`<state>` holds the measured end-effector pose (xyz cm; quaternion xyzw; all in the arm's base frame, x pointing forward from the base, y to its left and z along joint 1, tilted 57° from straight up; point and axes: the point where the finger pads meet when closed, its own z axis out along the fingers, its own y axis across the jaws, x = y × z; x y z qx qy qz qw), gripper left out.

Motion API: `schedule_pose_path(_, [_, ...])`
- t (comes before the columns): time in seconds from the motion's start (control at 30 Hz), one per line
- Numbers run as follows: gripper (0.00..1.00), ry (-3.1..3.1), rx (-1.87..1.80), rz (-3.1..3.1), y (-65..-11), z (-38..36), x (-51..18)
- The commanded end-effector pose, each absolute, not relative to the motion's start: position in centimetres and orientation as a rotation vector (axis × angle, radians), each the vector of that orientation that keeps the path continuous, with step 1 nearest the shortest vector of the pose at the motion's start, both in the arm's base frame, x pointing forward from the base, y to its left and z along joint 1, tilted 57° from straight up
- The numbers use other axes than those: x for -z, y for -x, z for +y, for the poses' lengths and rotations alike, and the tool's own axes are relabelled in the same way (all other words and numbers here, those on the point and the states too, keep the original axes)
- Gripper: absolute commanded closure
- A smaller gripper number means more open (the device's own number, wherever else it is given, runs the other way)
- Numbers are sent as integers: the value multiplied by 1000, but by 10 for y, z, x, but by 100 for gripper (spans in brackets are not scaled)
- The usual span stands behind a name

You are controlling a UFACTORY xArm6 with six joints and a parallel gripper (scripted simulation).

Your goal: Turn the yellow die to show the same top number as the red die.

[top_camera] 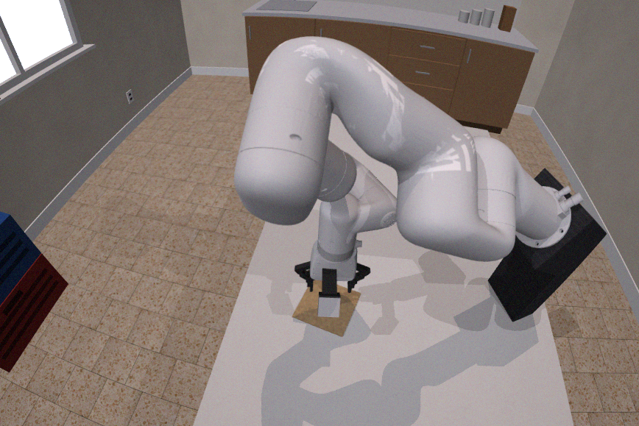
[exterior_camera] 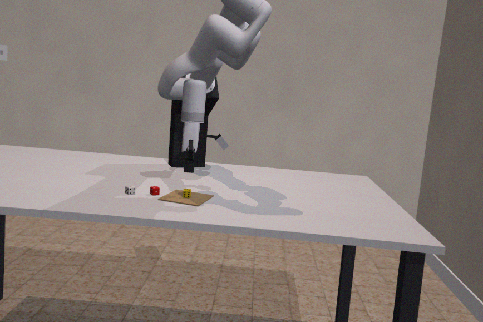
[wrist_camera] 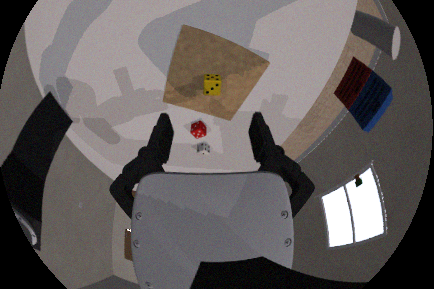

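Over the table (top_camera: 413,359) (exterior_camera: 312,193) (wrist_camera: 290,78), the fingers (top_camera: 330,289) (exterior_camera: 188,169): spread fully wide, nothing gripped, held up off the mat.
Yellow die (exterior_camera: 187,193) (wrist_camera: 212,84): seated on the mat (top_camera: 305,310) (exterior_camera: 169,197) (wrist_camera: 190,63), below the fingers and, in the wrist view, just beyond the gap, nearly centred between them; hidden in the top view, apparently by the wrist camera (top_camera: 328,306) (exterior_camera: 221,142).
Die's axis: no long one, it's a cube; its sides look nearly squared to the fingers, so little twist seems to be needed, mostly a shift out over the mat and a descent.
Red die (exterior_camera: 154,191) (wrist_camera: 198,129): off the mat, near its edge; its top number can't be read surely here.
White die (exterior_camera: 129,189) (wrist_camera: 203,148): farther out, past the red one.
In the way: nothing seen between fingers and yellow die, though the red one could be clipped if the approach is made low from its side.
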<state>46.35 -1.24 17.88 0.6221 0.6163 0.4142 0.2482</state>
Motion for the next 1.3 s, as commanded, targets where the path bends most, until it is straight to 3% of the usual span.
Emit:
schedule_pose_path(0.0, [0,-1762,-1158,1654,-464,-13,-179])
schedule_pose_path(0.03, [0,-1763,-1158,1654,-464,-13,-179])
schedule_pose_path(0.07, [58,-1763,-1158,1654,-464,-13,-179])
schedule_pose_path(1.27, [58,-1763,-1158,1654,-464,-13,-179])
